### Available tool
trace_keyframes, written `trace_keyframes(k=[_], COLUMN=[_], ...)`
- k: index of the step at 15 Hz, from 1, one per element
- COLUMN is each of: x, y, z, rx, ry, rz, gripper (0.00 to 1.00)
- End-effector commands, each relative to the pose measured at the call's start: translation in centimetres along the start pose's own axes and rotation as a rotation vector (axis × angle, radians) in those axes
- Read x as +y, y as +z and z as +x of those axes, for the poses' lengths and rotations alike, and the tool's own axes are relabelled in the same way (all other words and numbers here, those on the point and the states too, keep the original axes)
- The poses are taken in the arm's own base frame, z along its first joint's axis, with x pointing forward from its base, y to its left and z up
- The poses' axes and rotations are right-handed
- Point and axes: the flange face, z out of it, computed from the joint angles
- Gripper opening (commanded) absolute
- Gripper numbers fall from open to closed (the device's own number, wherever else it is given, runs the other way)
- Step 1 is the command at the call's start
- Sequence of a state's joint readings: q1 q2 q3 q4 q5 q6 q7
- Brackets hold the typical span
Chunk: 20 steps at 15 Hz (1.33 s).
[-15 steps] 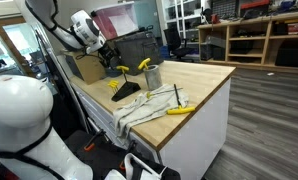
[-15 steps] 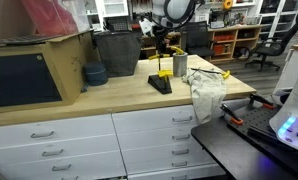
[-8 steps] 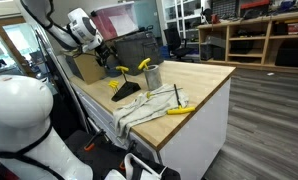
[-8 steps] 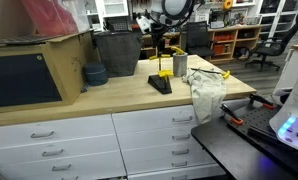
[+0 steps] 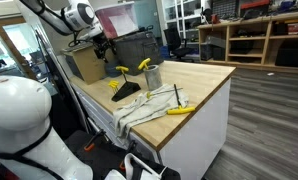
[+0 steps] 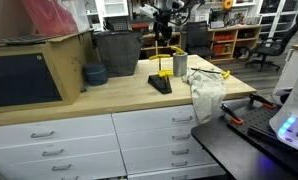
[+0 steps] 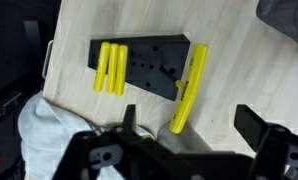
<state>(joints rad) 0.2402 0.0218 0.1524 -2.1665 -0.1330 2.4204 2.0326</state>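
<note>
My gripper (image 5: 102, 46) hangs open and empty, high above the wooden countertop (image 5: 204, 75); it also shows in an exterior view (image 6: 166, 30). In the wrist view the gripper (image 7: 189, 125) frames the things below it. A black tool block (image 7: 144, 62) lies there with yellow handles (image 7: 111, 68) on it. A metal cup (image 5: 153, 75) stands beside the block (image 5: 127, 92), and a yellow-handled tool (image 7: 189, 88) leans out of it. Cup (image 6: 179, 65) and block (image 6: 160, 84) show in both exterior views.
A white cloth (image 5: 144, 108) drapes over the counter edge with a yellow screwdriver (image 5: 179, 109) on it. A dark bin (image 6: 117, 52), a blue bowl (image 6: 94, 74) and a large cardboard box (image 6: 29, 70) stand along the back. A white rounded machine (image 5: 24, 125) is close by.
The arm has risen a little, still high above the block and cup. The gripper stays open and empty. Nothing on the counter moved.
</note>
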Motion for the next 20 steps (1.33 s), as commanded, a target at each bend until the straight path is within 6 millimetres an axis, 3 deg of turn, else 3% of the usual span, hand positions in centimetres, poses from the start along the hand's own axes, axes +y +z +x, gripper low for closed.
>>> trace_keyframes(k=[1,5,9,11,12,17,20], x=[-1.0,-1.9,-2.8,-3.4,-2.9,-3.3,-3.1], y=[-2.1,-3.0,-4.0,-4.4,-3.3,-3.8,-3.1], z=[4.2,8.9,11.8,12.3,12.0,12.2,11.2], rx=[-0.001,0.05,0.065,0.068,0.057,0.063,0.07], ry=[-0.11,-0.335,-0.562,-0.647,-0.572,-0.624,-0.651], rz=[-0.037,-0.077,-0.08,-0.082,-0.067,-0.067,-0.073], gripper=[1.0,1.0,1.0,1.0,1.0,1.0,1.0])
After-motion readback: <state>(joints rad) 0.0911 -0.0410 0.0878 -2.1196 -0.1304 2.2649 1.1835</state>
